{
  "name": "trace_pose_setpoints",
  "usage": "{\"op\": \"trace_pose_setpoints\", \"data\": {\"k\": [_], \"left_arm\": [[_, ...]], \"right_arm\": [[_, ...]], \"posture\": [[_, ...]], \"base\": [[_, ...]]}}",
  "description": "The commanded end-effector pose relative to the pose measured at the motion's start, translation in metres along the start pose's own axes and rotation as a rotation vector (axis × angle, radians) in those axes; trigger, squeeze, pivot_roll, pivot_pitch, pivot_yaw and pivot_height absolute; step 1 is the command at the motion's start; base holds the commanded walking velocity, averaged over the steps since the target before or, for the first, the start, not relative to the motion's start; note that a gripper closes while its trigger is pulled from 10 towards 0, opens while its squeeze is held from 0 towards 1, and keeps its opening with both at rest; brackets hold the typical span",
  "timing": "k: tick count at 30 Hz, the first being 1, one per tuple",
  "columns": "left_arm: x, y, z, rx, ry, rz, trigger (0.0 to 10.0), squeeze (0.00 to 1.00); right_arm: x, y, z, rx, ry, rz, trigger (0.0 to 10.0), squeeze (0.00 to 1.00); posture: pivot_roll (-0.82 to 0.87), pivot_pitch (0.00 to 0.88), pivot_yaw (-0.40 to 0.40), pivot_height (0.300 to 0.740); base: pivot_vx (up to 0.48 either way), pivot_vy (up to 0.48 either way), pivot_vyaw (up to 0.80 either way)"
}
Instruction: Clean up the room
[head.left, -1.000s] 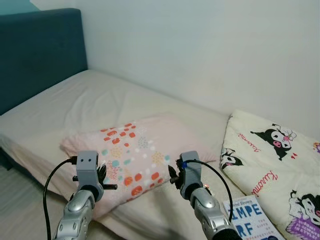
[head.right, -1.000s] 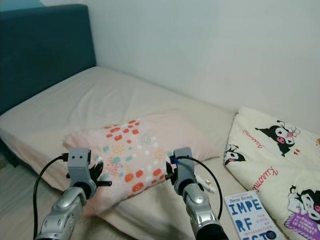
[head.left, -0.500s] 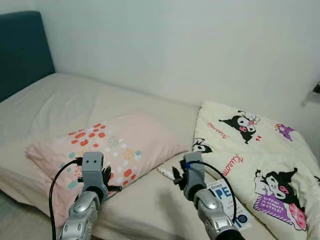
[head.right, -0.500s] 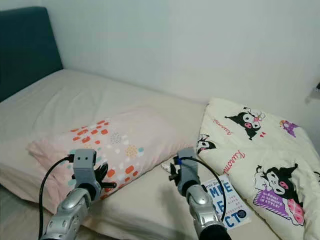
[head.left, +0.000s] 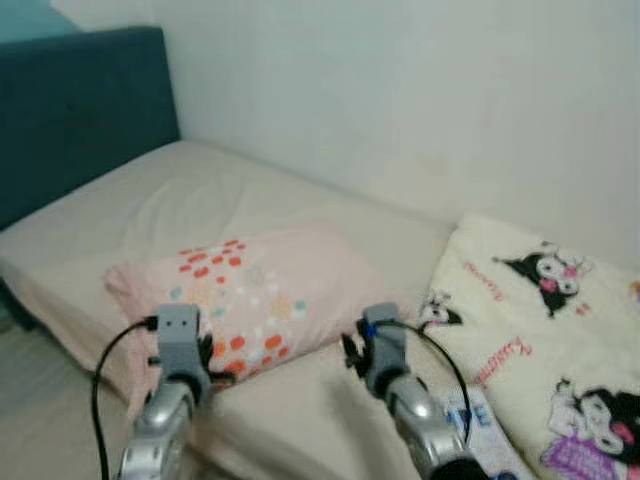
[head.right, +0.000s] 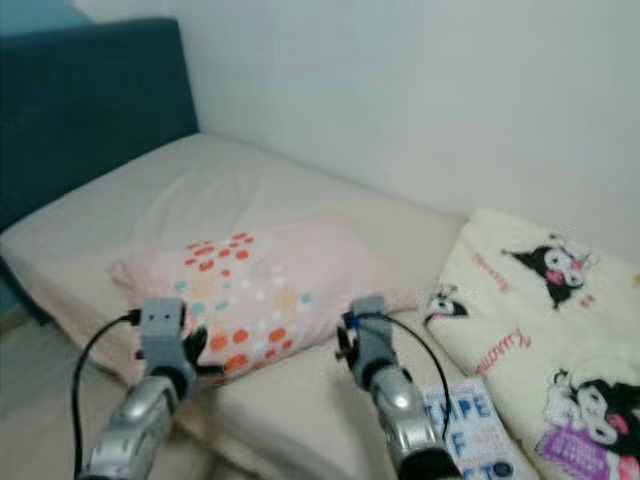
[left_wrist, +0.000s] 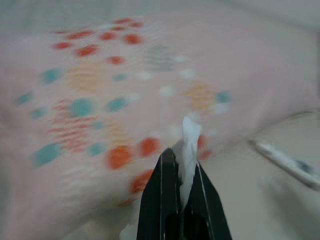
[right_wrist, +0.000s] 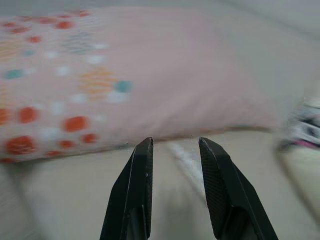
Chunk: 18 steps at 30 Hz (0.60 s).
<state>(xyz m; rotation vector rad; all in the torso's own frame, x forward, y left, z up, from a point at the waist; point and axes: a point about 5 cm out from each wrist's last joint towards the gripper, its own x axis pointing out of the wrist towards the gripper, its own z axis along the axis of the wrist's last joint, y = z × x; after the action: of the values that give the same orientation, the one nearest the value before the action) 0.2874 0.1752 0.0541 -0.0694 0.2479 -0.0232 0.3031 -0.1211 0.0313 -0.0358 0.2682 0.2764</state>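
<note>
A pink pillow (head.left: 265, 285) with coloured dots lies across the beige bed (head.left: 170, 200). My left gripper (left_wrist: 182, 159) hovers in front of the pillow's near edge, shut on a white scrap of tissue (left_wrist: 189, 145) that sticks up between its fingers. My right gripper (right_wrist: 175, 146) is open and holds nothing. It hangs over the bare sheet at the pillow's right corner. A slim white object (right_wrist: 186, 159) lies on the sheet just beyond its fingertips. A book (head.right: 468, 432) with large blue letters rests near the bed's front edge.
A cream blanket (head.left: 545, 330) with black cartoon figures is bunched on the right of the bed. A teal headboard (head.left: 70, 110) stands at the far left and a plain white wall (head.left: 400, 90) runs behind. The pictures are blurred.
The whole view has swung back to the left, so the headboard shows more and the blanket less. Both grippers have moved with it; the left still holds the tissue.
</note>
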Motion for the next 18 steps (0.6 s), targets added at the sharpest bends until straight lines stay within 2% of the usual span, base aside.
{"op": "trace_pose_setpoints", "data": {"k": [1,13,18], "left_arm": [[-0.001,0.0007,-0.005,-0.004,0.021,0.002,10.0,0.0],[-0.002,0.0043,-0.0058,-0.005,0.018,0.013,10.0,0.0],[-0.0013,0.0044,-0.0049,-0.007,0.017,0.008,10.0,0.0]], "right_arm": [[-0.0007,-0.0008,-0.0022,0.012,0.011,-0.007,10.0,0.0],[-0.0017,0.0012,-0.0055,0.019,0.025,-0.001,10.0,0.0],[-0.0012,0.0011,-0.0054,0.021,0.028,0.0,10.0,0.0]], "posture": [[0.0,0.0,-0.121,0.74],[0.0,0.0,-0.122,0.74],[0.0,0.0,-0.12,0.74]], "base": [[0.0,0.0,0.0],[0.0,0.0,0.0],[0.0,0.48,0.0]]}}
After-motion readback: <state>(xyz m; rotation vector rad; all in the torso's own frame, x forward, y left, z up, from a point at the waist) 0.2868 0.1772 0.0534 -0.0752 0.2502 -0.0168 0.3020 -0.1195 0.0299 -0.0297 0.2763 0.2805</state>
